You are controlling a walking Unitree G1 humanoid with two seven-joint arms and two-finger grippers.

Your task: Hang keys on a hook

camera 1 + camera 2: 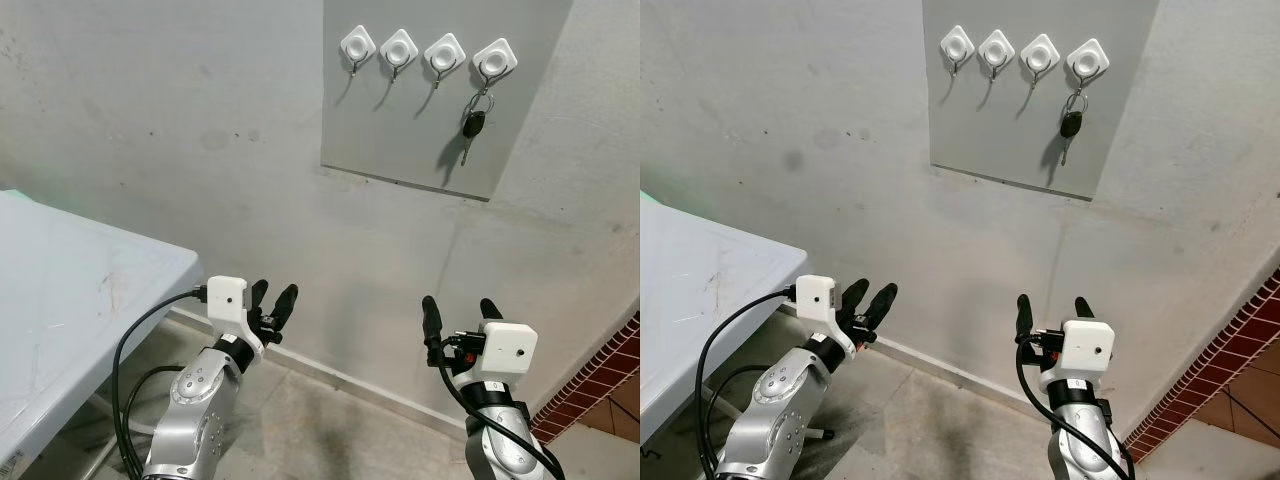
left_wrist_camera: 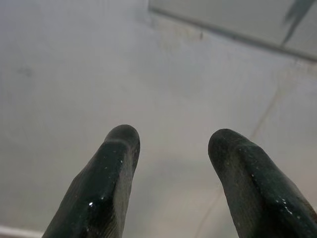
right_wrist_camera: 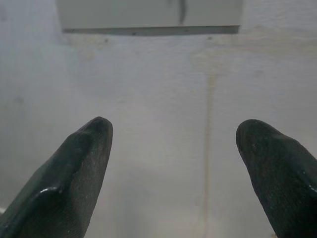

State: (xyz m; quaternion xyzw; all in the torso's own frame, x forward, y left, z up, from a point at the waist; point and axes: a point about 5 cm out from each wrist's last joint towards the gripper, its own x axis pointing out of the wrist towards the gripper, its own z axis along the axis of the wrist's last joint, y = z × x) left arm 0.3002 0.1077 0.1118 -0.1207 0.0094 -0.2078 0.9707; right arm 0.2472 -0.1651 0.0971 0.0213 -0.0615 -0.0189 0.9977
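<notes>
Grey wall (image 1: 150, 130), panel (image 1: 420, 110) with four hooks; keys (image 1: 474, 125) hang on the panel's rightmost hook (image 1: 494, 62). Left gripper (image 1: 272, 300) and right gripper (image 1: 460, 310) spread, empty, well below panel

Grey panel (image 1: 980, 120) fixed on pale plastered wall (image 1: 790, 120), four white diamond hooks in a row along its top. Keys (image 1: 1070, 125) with black fob hanging from rightmost hook (image 1: 1087, 62), other three hooks bare. Left gripper (image 1: 869, 301) low at left, fingers parted, holding nothing, pointing toward wall below panel, black cable looping off its white wrist box. Right gripper (image 1: 1051, 306) low at right of centre, fingers spread wide, holding nothing, well below keys. White table (image 1: 700, 300) at left edge. Red brick strip (image 1: 1225, 370) at lower right. Concrete floor (image 1: 930, 420) between arms.
</notes>
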